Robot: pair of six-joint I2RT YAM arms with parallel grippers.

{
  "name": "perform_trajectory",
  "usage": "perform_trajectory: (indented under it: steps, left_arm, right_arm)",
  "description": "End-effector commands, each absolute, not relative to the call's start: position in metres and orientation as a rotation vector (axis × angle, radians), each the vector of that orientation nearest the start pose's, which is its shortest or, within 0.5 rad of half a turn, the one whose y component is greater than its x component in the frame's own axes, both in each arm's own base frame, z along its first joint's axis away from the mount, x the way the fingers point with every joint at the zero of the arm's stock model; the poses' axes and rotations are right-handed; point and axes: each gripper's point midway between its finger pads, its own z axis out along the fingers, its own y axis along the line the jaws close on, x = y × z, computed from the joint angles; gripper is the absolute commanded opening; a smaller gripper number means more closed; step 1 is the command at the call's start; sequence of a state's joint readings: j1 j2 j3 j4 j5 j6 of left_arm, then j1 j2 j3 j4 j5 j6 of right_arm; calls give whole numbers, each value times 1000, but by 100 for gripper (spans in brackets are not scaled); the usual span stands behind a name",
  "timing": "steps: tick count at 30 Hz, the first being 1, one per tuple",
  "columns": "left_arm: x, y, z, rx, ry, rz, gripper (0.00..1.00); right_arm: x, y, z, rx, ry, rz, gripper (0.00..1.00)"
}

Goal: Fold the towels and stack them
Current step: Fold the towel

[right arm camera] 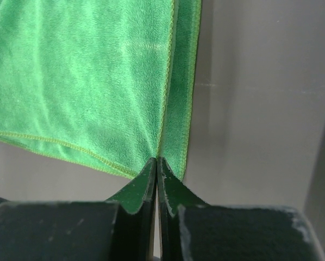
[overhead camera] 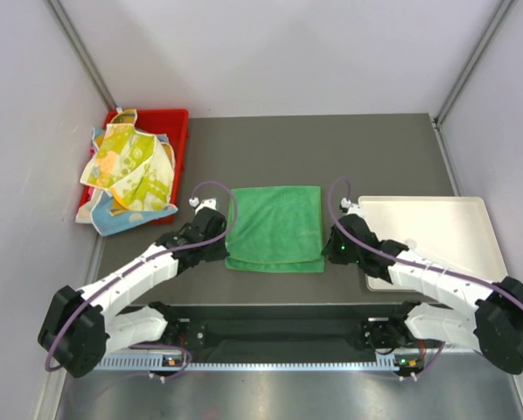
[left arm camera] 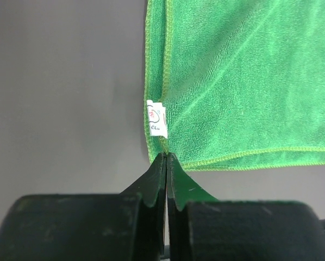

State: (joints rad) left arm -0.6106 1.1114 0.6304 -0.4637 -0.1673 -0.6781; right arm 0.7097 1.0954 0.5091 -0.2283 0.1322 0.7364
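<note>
Green towel is pinched shut at both near corners by left claw and right claw; white tag print's too tiny to be read.

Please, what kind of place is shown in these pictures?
Probably a robot test bench, not a home: plain pale walls enclose a dark table, two arms are bolted at its near edge, and a red bin of towels and a white tray are laid out.
</note>
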Motion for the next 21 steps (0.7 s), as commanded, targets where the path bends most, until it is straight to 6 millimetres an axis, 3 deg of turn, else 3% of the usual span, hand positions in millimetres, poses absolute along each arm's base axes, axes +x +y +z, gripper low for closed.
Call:
perform_trajectory:
  steps: [1,9,21]
  left_arm:
    - [226,-157,91,-144,2467,-380,0]
    - [223,-154,96,-157,2461,-379,0]
    - [212,-144,80,-177,2490,-345,0]
  right_arm:
    - [214,197,78,80,2390,555,0]
    - [207,198,84,70,2381,555,0]
    - [199,192,62,80,2425,522,0]
